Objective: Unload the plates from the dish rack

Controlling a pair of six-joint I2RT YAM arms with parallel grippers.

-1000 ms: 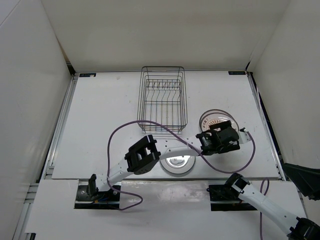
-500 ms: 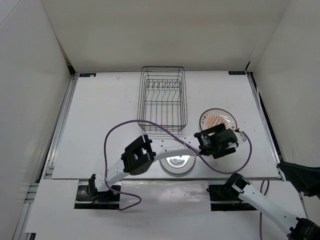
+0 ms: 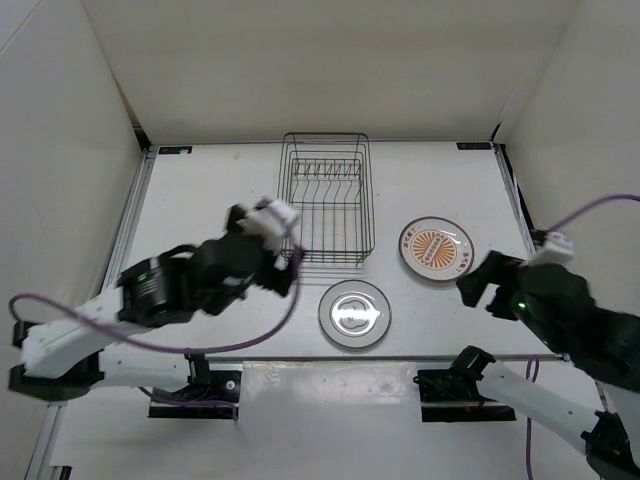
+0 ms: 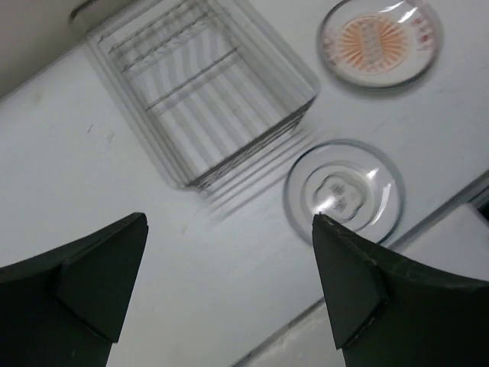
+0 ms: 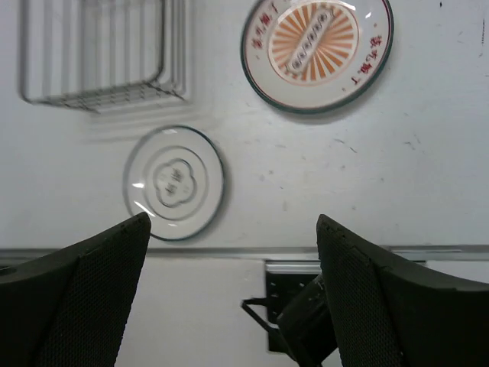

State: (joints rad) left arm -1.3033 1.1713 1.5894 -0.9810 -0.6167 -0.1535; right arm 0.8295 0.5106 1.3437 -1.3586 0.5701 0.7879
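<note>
The dish rack [image 3: 323,258] stands at the back middle of the table, a dark wire basket holding no plate that I can see; it also shows as the rack [image 4: 199,92] and the rack [image 5: 99,53]. Two plates lie flat on the table. The orange-centred plate [image 3: 437,247] [image 4: 380,42] [image 5: 316,47] is right of the rack. The grey-flower plate [image 3: 355,313] [image 4: 344,193] [image 5: 174,183] is in front of it. My left gripper [image 3: 262,238] [image 4: 229,222] hangs high, left of the rack, open and empty. My right gripper [image 3: 485,285] [image 5: 233,222] hangs high at the right, open and empty.
White walls close in the table on three sides. A purple cable [image 3: 200,345] loops under the left arm. The right arm's black base mount [image 5: 306,321] sits at the near table edge [image 5: 229,251].
The left arm has lifted and drawn back, swinging left; the right gripper has come lower and moved left. Both plates on the table now lie uncovered.
</note>
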